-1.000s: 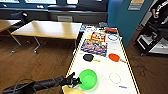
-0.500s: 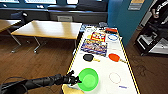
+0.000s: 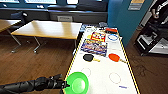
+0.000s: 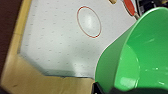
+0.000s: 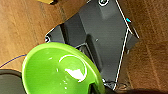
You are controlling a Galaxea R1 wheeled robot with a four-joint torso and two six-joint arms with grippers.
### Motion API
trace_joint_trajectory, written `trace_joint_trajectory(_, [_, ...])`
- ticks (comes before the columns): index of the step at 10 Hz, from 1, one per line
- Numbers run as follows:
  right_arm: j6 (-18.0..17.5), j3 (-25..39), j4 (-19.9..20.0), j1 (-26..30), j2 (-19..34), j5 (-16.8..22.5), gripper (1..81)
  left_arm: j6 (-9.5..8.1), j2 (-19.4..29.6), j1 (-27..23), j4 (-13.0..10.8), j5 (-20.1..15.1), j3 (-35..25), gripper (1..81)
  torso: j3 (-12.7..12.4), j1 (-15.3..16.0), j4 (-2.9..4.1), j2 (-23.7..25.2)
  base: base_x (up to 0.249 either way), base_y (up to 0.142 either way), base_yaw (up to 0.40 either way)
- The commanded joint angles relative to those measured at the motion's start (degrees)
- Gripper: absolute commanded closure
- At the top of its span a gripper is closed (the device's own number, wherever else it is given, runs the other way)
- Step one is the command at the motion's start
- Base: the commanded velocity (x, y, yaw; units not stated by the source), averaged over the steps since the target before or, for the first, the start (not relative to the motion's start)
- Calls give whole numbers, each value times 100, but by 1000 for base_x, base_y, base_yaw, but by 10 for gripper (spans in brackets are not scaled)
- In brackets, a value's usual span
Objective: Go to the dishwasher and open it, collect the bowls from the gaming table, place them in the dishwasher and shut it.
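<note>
Green is the bowl point(image 3: 78, 82) at the near end of the gaming table point(image 3: 105, 82). The left pincer point(image 3: 65, 85) comes in from the left on a black arm point(image 3: 27, 85) and is clamped on the bowl's rim. The bowl tips toward the arm. In the left wrist view the same green bowl point(image 4: 135, 55) looks big, and its rim sits in the dark pincer at the picture's edge. Beside it is the white top with small dots, a red ring point(image 4: 89, 22) drawn on it, and the yellow wooden side point(image 4: 17, 67).

A yellow-green bowl point(image 5: 60, 70) shows in the right wrist view, over a brown wooden floor point(image 5: 22, 22) and the robot's dark base point(image 5: 100, 32). It looks held at its rim by the right pincer, but I cannot tell if that pincer is apart or together.

Farther up the white top lie a black paddle point(image 3: 88, 57) and a red paddle point(image 3: 114, 57), well apart from the green bowl. Past them are colourful game boxes point(image 3: 94, 46). A wooden desk point(image 3: 47, 29) stands to the left on the brown floor point(image 3: 32, 65). A blue wall point(image 3: 130, 20) rises on the right.
</note>
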State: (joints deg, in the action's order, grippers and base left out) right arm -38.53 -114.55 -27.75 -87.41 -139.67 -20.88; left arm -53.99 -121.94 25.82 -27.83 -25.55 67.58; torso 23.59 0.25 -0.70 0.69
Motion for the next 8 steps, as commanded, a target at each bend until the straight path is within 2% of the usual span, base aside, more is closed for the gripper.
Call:
trace_joint_trajectory(1, [21,-22,-205,-19,200,286,811,319,1295,1357,-1811,471,-1125,811,0,0,0,0,0,0,0])
trace_joint_trajectory(2, [21,-75,-214,-19,147,295,811,319,1260,2024,-2181,786,-819,811,-243,0,0,0,0,0,0])
trace_joint_trajectory(3, [21,-180,-222,-27,77,295,811,319,1085,2605,-2402,1330,-215,811,-273,0,0,0,0,0,0])
trace_joint_trajectory(5, [21,-285,-258,-27,-29,392,811,319,724,3415,-2561,2184,947,811,-467,0,0,2,0,0,0])
trace_joint_trajectory(8, [21,-399,-240,-36,-143,392,811,319,83,4093,-2587,2923,2319,811,-732,-2,0,2,0,0,0])
